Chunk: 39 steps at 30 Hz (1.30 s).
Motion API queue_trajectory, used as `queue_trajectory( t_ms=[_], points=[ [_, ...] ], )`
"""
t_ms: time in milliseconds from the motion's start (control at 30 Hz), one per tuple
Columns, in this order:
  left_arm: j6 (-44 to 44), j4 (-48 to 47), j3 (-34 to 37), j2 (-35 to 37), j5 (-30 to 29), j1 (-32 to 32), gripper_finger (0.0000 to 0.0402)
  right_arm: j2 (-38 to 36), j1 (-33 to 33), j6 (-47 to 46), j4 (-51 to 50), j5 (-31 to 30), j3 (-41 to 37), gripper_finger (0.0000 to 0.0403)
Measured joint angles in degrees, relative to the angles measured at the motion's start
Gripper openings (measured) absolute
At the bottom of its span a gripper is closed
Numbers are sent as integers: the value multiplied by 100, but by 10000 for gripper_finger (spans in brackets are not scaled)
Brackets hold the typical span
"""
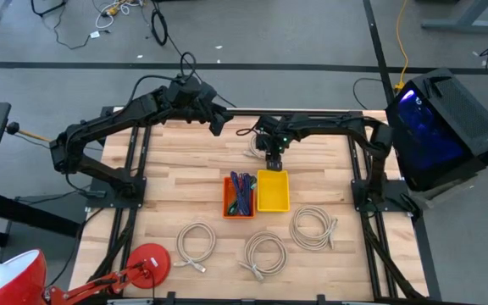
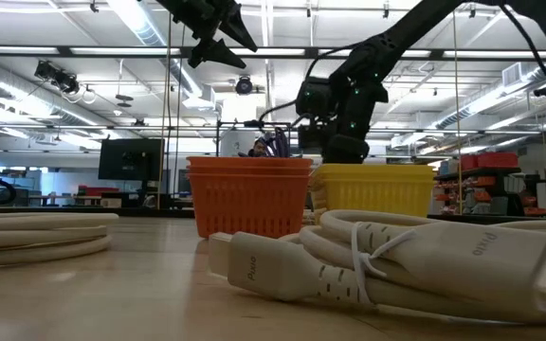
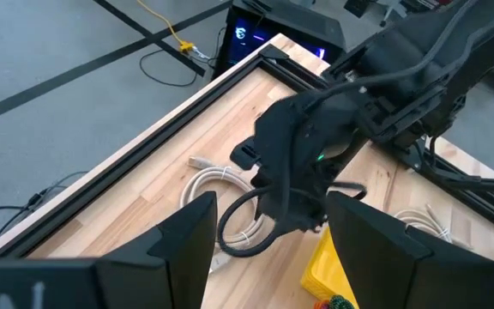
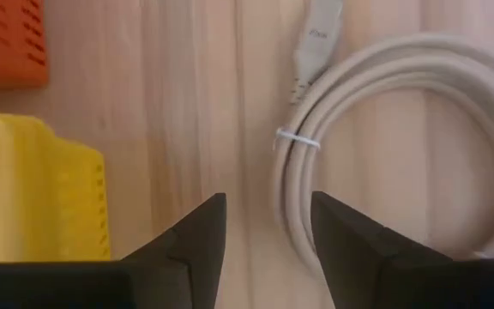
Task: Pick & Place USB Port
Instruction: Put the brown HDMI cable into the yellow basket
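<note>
Currently the wooden table (image 1: 329, 165) carries 4 coiled white cables, with the yellow bin (image 1: 273, 190) and orange bin (image 1: 239, 196) touching at centre. Right gripper (image 4: 267, 225), fingers apart and empty, hangs over the rear cable coil (image 4: 384, 146) beside the yellow bin, presumably lining up a grasp. Left gripper (image 3: 268, 249), also spread, waits high behind.
</note>
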<state>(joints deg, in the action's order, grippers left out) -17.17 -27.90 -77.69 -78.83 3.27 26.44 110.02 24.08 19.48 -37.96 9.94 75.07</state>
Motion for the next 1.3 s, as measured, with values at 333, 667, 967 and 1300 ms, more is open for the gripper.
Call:
queue_trajectory(
  t_ms=[333,667,967,1300],
  points=[
    [0,0,0,0,2,0,226,111,9,-319,488,161,-2,172],
    [76,-7,0,0,2,0,227,130,-9,-304,513,234,-2,172],
    [109,-35,0,0,2,0,227,130,-100,-450,853,528,-55,172],
    [107,-35,0,2,2,-4,227,133,-79,-502,1078,-316,-68,162]
  ],
)
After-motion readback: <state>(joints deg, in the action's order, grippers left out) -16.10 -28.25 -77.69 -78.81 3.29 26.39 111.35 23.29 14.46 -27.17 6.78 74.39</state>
